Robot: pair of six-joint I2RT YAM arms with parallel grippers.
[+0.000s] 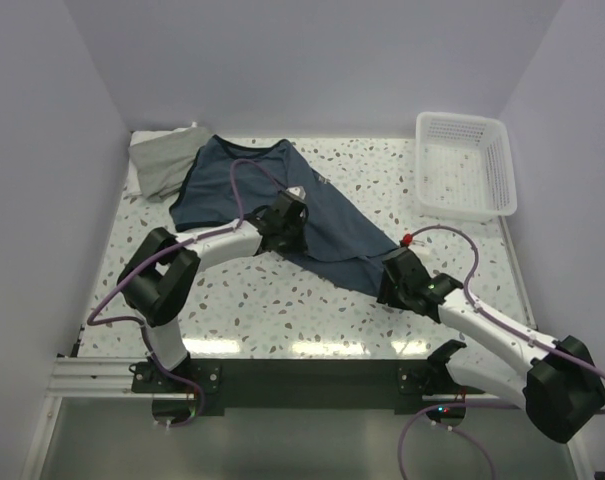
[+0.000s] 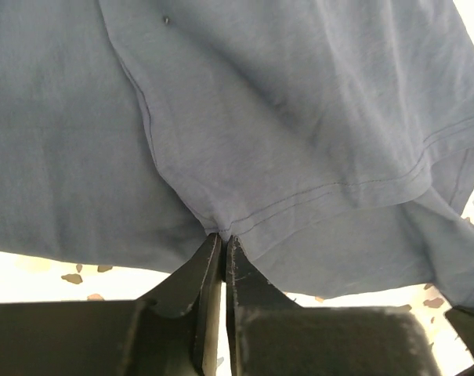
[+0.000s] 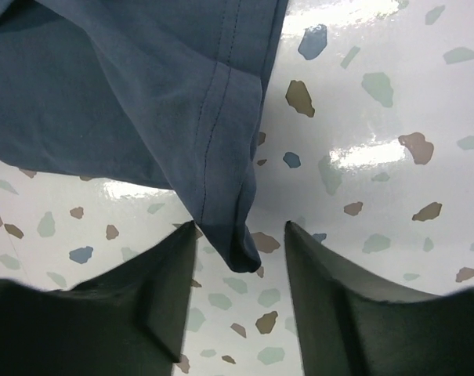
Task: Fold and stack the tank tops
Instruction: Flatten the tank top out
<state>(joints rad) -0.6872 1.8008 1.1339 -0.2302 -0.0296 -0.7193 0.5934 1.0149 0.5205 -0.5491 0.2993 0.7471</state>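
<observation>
Top view: navy blue cloth tank top (image 1: 272,195) is spread unfolded left of the white plastic mesh basket (image 1: 464,165). Plain grey cloth tank top (image 1: 162,160) is folded farther left of the basket, with no gripper on it. No stack.

Left wrist: left gripper (image 2: 223,243) is pressed together, pinching gathered navy fabric by a stitched hem.

Right wrist: right gripper (image 3: 240,235) is spread, with a navy hem corner between its fingers, unclamped.

Looks like partway through, with the navy top left to do.

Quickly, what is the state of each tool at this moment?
left tool: closed, pinching the hem of the navy tank top.
right tool: open, a corner of the same top between its fingers.
</observation>
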